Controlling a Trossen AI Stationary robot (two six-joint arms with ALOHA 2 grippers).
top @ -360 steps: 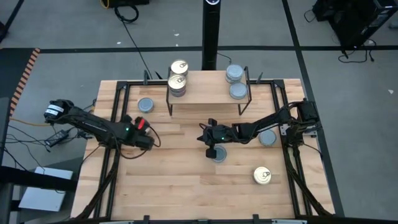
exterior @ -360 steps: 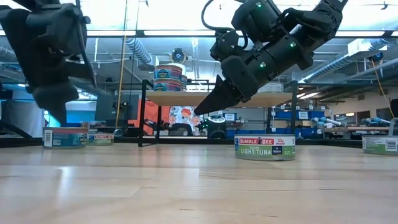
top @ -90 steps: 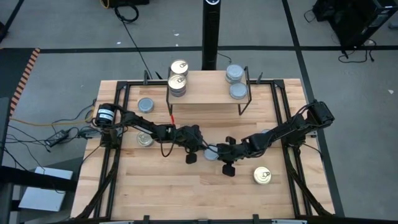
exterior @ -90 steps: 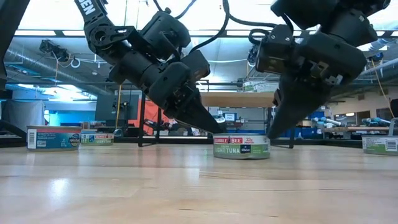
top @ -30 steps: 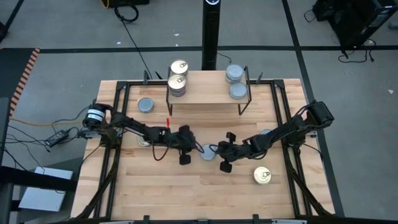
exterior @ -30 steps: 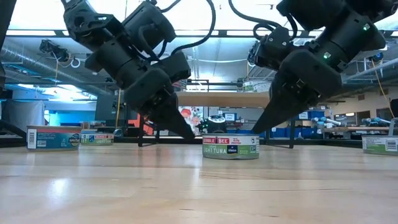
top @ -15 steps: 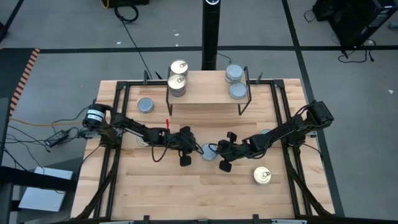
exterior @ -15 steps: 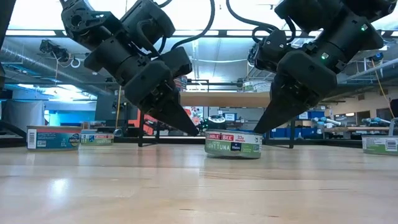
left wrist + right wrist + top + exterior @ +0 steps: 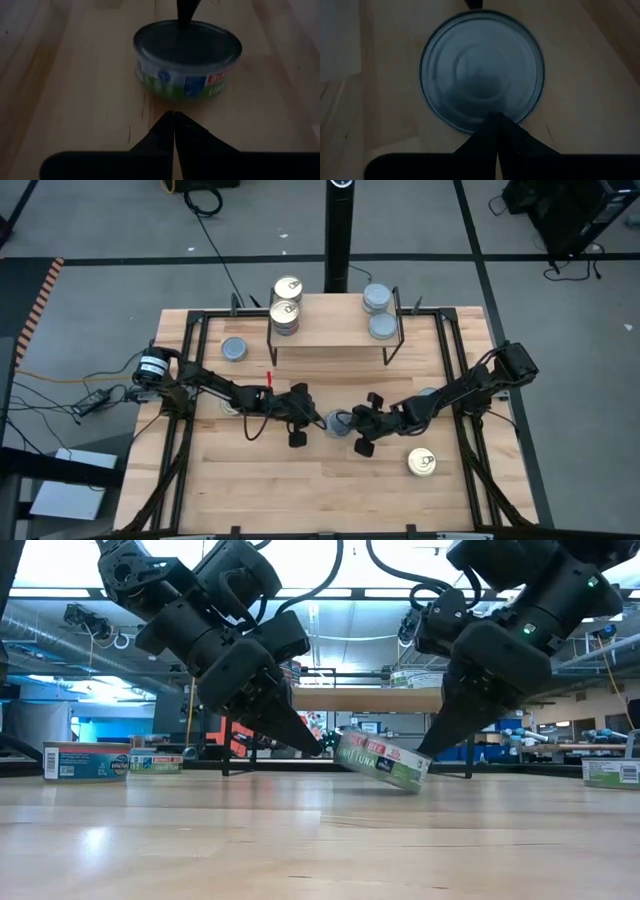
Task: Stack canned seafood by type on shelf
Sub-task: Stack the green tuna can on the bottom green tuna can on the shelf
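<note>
A flat round tin of the canned seafood (image 9: 385, 761), with a plain blue-grey top (image 9: 481, 70) and a green and red label, stands tilted on the tabletop at mid-table. My left gripper (image 9: 320, 749) is shut at its left side. My right gripper (image 9: 427, 752) is shut at its right side. From above, the tin (image 9: 337, 421) shows between the two grippers. At the back stands the shelf (image 9: 335, 340), with gold-topped tins (image 9: 286, 313) stacked at its left end and blue-grey tins (image 9: 382, 326) at its right end. My left gripper has its shut fingertips (image 9: 173, 116) against the tin's left side wall, low down (image 9: 172, 97), slanting down from the table's left. That side of the tin is raised off the wood. My right gripper has its shut fingertips (image 9: 496, 120) on the rim of the tin's top (image 9: 485, 127) at its right side, slanting down from the table's right. The tin's lower right edge (image 9: 415, 786) rests on the table.
Single tins lie on the table at far left (image 9: 233, 349), under my left arm (image 9: 232, 406), under my right arm (image 9: 430, 395), and a gold-topped one at near right (image 9: 421, 463). Black frame rails (image 9: 190, 370) run along both sides. Bare wood lies near the front edge.
The tin, flat on the table a second ago, has tipped: its left side has risen while its right lower edge has stayed down. It has also slid slightly toward the table's right. Both grippers stay shut at its two sides.
</note>
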